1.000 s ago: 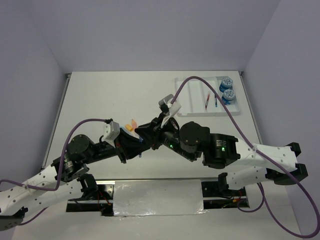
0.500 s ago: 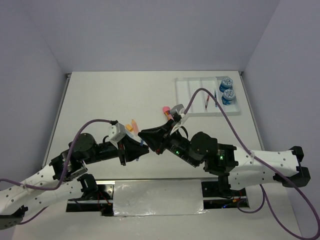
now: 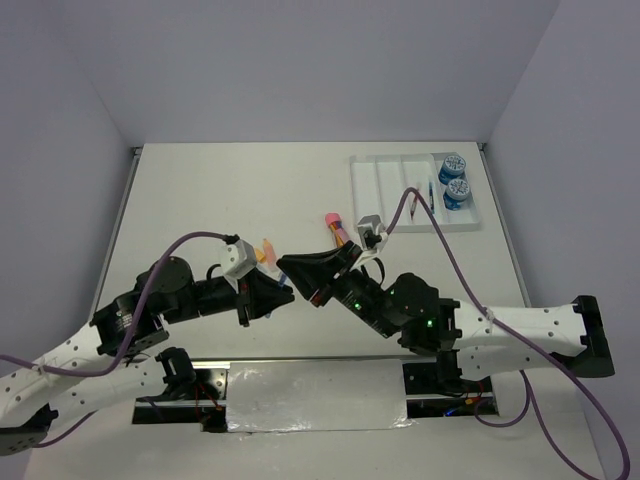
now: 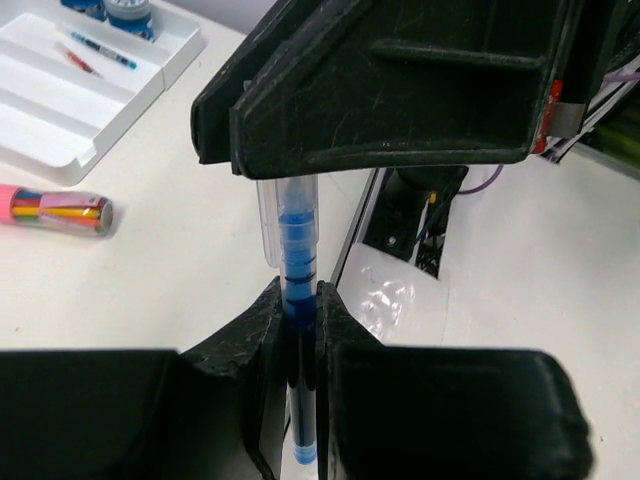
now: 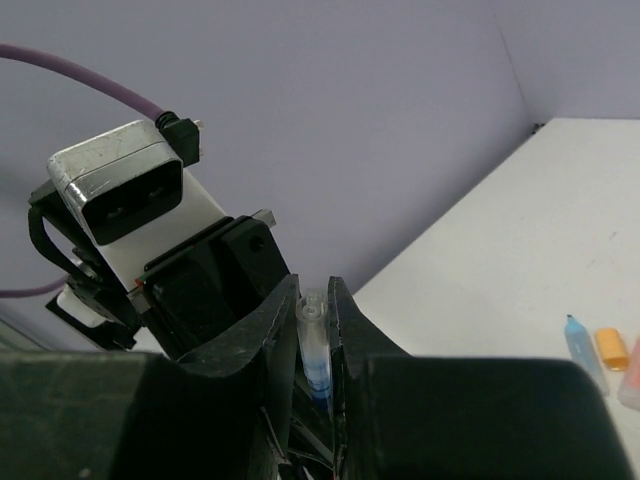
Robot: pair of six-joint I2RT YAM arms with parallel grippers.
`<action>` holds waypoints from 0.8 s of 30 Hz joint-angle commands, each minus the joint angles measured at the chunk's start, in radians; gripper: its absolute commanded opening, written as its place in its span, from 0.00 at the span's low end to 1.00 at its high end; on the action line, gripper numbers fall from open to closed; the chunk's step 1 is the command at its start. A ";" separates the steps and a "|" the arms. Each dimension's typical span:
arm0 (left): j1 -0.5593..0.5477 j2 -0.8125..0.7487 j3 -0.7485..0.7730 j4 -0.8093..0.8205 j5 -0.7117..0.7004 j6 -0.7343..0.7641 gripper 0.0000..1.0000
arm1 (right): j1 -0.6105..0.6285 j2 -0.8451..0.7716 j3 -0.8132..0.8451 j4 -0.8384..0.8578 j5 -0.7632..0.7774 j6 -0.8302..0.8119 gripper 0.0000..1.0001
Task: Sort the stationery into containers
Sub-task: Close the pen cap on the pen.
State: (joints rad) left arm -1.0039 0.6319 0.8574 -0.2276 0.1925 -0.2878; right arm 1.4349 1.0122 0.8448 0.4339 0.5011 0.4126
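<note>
- Since the earlier frames, the right gripper (image 5: 313, 292) has been turned and its jaws narrowed. A pink marker (image 3: 334, 222) on the table (image 3: 200, 200) has thereby been uncovered.
- The blue pen (image 4: 298, 235) is held clear of the table, well apart from the tray on its near-left side.
- The left gripper (image 4: 298, 300) is closed on the lower part of the pen, with the barrel pinched from both sides.
- The right gripper is closed on the opposite end, with only the barrel's width left between its fingers.
- The pen's long axis is seen to run from one gripper straight into the other, so that the two stand tip to tip along it.
- A handover is judged to be in hand. Release by the left gripper would be called for next, since the tray lies beyond the right gripper's side of the pen.
- Two thin pens (image 3: 415, 203) and two blue rolls (image 3: 458, 190) are already lodged in the tray's right-hand compartments.
</note>
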 commanded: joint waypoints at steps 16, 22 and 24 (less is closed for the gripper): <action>0.011 0.101 0.403 0.410 -0.108 0.147 0.00 | 0.013 0.290 -0.285 -0.034 -0.253 0.138 0.00; 0.013 0.120 0.421 0.390 -0.145 0.147 0.00 | 0.033 0.284 -0.269 -0.078 -0.210 0.114 0.00; 0.013 0.115 0.391 0.387 -0.139 0.124 0.00 | 0.032 0.247 -0.262 -0.096 -0.193 0.104 0.00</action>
State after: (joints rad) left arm -0.9947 0.7574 1.1259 -0.7345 0.0731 -0.1852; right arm 1.3899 1.1629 0.6750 0.8528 0.4824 0.5430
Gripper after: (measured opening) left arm 0.223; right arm 0.207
